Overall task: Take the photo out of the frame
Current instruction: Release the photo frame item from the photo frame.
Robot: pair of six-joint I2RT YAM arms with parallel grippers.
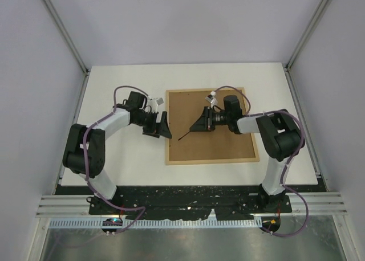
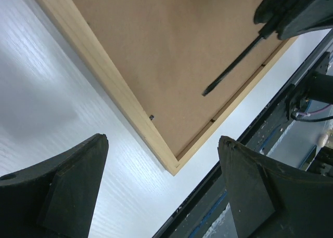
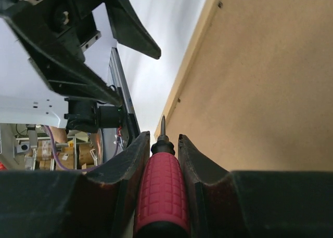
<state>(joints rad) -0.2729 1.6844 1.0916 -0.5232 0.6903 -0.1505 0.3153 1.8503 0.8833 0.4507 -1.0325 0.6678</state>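
- The white surface (image 1: 125,164) carries everything, and both arms reach in from its near edge.
- The frame (image 1: 222,150) lies flat on it with the brown back up, a little toward the right edge and roughly midway between the near and far edges. Its sides run parallel to the surface edges. The photo is hidden beneath the backing.
- The left claw (image 1: 161,125) is spread wide and holds nothing. It sits just beside the frame's left strip, on the side toward the left edge of the surface. I cannot tell whether it touches the wood.
- The right claw (image 1: 201,124) is over the middle of the brown back and is clamped on the screwdriver (image 3: 161,191) by its red handle.
- The dark shaft slants toward the near-left corner of the surface, its tip over the backing, inside the left strip. Contact cannot be told.
- A small dark clip (image 2: 151,117) sits at the strip's inner edge.
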